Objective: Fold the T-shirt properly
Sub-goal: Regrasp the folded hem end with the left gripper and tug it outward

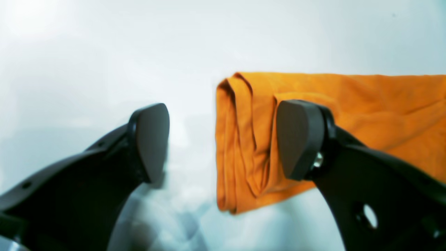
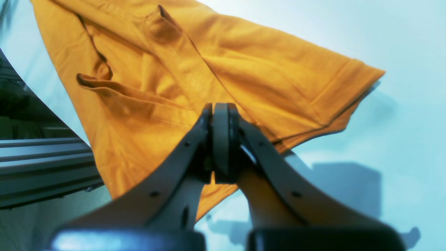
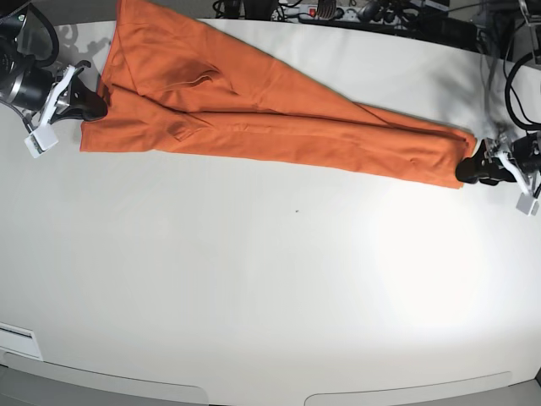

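- T-shirt (image 3: pixel 270 110) lies as a long narrow band on the white table (image 3: pixel 270 279), stretched between the two grippers, one at each end.
- Right gripper (image 2: pixel 221 115): pads pressed together w/ no gap showing, orange cloth spreading out ahead of and to both sides of the tips. Looks empty, hovering above the wide end of the shirt, a sleeve hem fanning out to its right.
- Left gripper (image 1: pixel 223 139): jaws spread wide, folded cloth edge showing between them. Narrow folded end sits just ahead of it, layered edge in the gap, one pad in front of the cloth; contact can't be told.
- Judgement: step in hand = left gripper takes its end so both ends can be carried for the next fold.
- To do it well, prob.: bring the jaws low, close over all stacked layers at once, not only the top ply; get a firm right grip too so the band stays taut and straight; lift both ends evenly so edges line up.
- Risk: lower layers slipping out → crooked fold.
- Brands/writing: none legible in any view; no tag or print visible on the cloth.
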